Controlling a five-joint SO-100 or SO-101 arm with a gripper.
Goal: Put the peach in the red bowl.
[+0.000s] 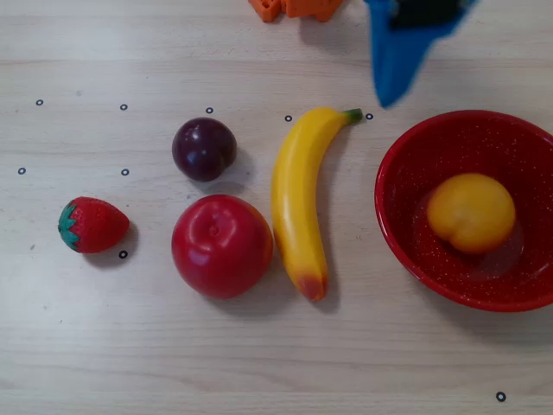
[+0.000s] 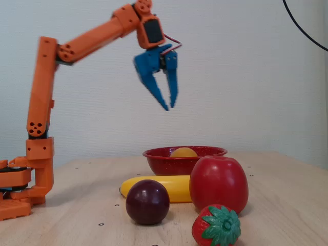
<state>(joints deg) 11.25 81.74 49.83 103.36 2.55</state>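
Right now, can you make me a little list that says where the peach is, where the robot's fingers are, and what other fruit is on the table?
peach: lying inside the red bowl, nothing holding it
gripper: raised high above the table, empty, fingers nearly together
other fruit on table: banana, apple, plum, strawberry
task: looks done

You have one camera straight above the table, looking down from close in; the arm's base is cut off at the top edge. Your other camera sits low, near table height, at the strawberry end of the row of fruit, facing the wall. The strawberry is nearest it and the red bowl farthest. Both views share the fruit row and the red bowl; only the low one takes in the whole arm.
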